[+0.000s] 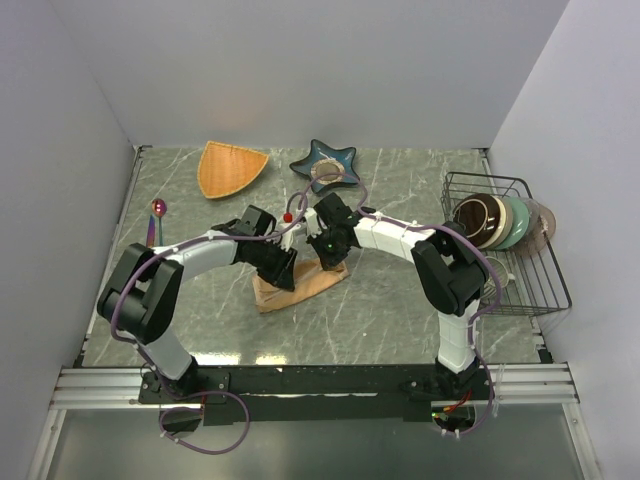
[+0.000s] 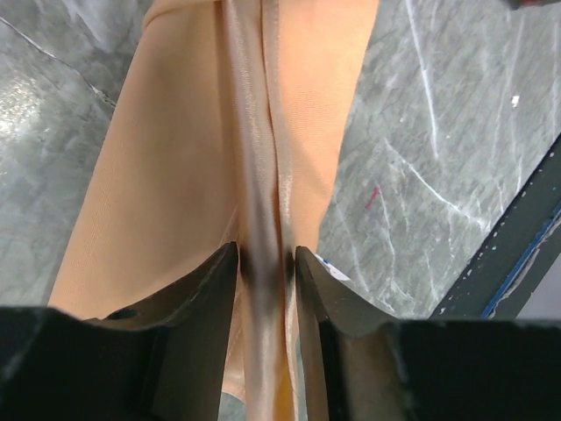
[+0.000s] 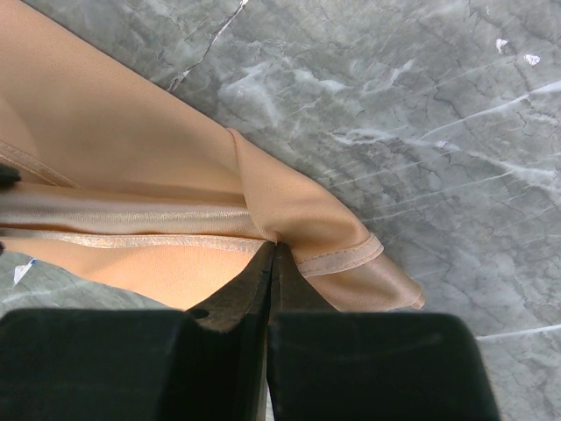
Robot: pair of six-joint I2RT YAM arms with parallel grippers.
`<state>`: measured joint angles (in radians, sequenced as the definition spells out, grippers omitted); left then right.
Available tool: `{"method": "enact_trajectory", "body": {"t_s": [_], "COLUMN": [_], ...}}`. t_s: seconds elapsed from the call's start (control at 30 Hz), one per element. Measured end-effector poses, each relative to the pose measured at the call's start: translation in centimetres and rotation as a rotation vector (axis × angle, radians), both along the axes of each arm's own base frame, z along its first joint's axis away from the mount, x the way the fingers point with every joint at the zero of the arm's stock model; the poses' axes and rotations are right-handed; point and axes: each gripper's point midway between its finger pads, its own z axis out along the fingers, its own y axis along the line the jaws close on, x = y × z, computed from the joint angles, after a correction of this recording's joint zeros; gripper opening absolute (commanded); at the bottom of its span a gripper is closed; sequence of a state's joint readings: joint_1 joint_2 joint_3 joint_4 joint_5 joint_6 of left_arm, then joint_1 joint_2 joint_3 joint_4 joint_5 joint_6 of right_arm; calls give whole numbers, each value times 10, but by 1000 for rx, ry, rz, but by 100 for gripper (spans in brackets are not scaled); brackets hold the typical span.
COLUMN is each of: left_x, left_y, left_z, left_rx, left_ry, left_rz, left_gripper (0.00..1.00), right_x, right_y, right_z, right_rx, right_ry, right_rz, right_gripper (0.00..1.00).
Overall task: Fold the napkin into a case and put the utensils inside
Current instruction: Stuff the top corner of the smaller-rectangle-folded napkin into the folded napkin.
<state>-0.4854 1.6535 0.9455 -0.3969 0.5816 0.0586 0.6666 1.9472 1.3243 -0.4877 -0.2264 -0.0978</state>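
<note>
Left pincer (image 2: 266, 263): closing around a raised ridge of the napkin (image 1: 300, 288); cloth fills the gap between its fingers.
Right pincer (image 3: 273, 259): fingers pressed together on the hemmed edge at a folded corner.
Napkin position: directly beneath both pincers, bunched into a narrow strip on the table (image 1: 400, 320) and held only by the right grip.
Utensils: one spoon (image 1: 157, 212) lies well to the left of the left pincer, apart from the cloth; a thin rainbow-coloured utensil lies beside the spoon.
Risk, slip: the satin looks slick and the right grip holds only a thin edge, so pulling the arms apart may free it and collapse the fold.
Risk, contact: the two wrists sit close together, so any inward move invites a knock.
Surroundings: a fan dish (image 1: 232, 168) and a star dish (image 1: 325, 163) lie beyond the pincers; a wire rack (image 1: 520, 290) of bowls stands to the right of the right pincer.
Obstruction: the star dish sits just behind the right pincer, limiting travel that way.
</note>
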Motion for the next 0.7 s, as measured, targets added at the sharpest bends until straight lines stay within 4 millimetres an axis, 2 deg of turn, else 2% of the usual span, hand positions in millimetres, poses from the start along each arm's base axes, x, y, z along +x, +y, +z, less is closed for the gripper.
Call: {"method": "enact_trajectory", "body": {"t_s": [0.07,0.1,0.13,0.23,0.3,0.5,0.7], "left_x": [-1,-1,-1,0,3,11,32], "left_y": [0,0,0,-1,-1,-4,-9], "left_z": [-4,-7,-8,-10,-9,0,15], "left_rx": [7,10,12,19,17,18,17], "left_ry": [11,15,18,24,13,-22,-108], "left_rz": [-3,-6,-7,-9,-15,-32,-56], "left_gripper": [35,31,22,8,3,1,1], "right_x": [0,0,0,0,0,-1,-2], "right_y": [0,0,0,0,0,-1,-3], "right_z": [0,0,0,1,1,1,2], "right_rx": [0,0,0,-2,-2,-2,-10], "right_ry": [0,0,0,1,2,4,6], "right_rz": [1,1,1,3,5,4,12], "right_gripper": [0,0,0,0,0,0,0]}}
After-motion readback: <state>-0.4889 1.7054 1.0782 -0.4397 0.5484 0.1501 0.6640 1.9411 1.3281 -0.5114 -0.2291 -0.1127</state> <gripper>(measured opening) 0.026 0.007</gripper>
